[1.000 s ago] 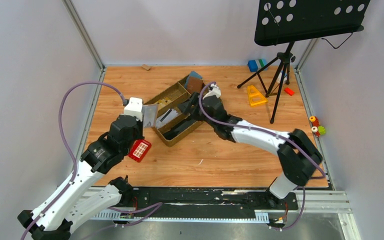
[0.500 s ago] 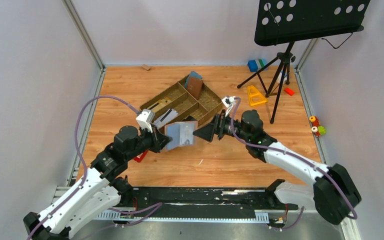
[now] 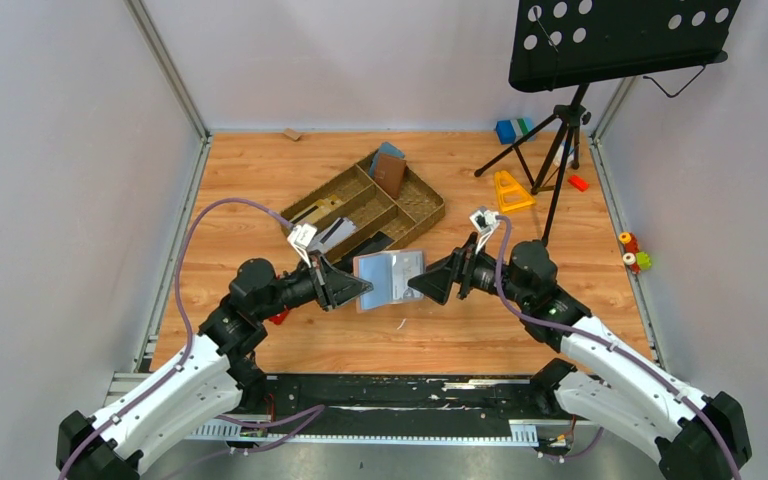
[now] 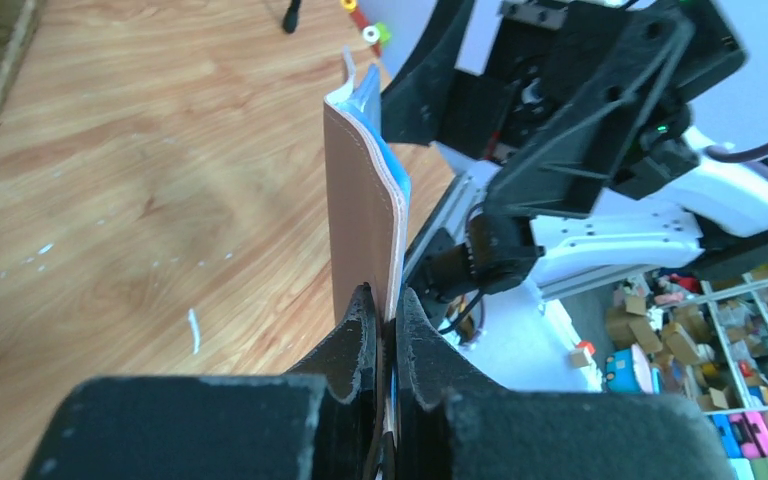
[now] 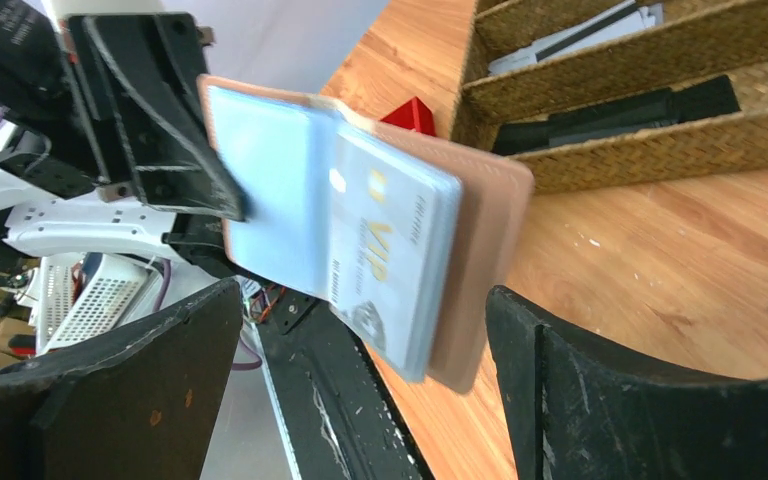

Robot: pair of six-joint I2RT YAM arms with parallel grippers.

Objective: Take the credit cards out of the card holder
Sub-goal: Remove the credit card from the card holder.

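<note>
Bare counter [image 3: 400, 345] is lying open along the near edge, beneath both arms. Above it the left gripper [image 3: 362, 290] is clenching the left edge of the card holder [image 3: 390, 277], spread open with credit cards [image 5: 390, 250] showing. The right gripper [image 3: 416, 285] is gaping wide at its right edge, not pinching it. The wicker tray [image 3: 436, 208] is sitting just beyond.

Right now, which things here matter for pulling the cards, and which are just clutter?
Job: card holder, cards in it, left tool pinching it, right tool open.
Clutter: wicker tray, reddish-brown wallet, music stand, yellow triangle, red block.
</note>
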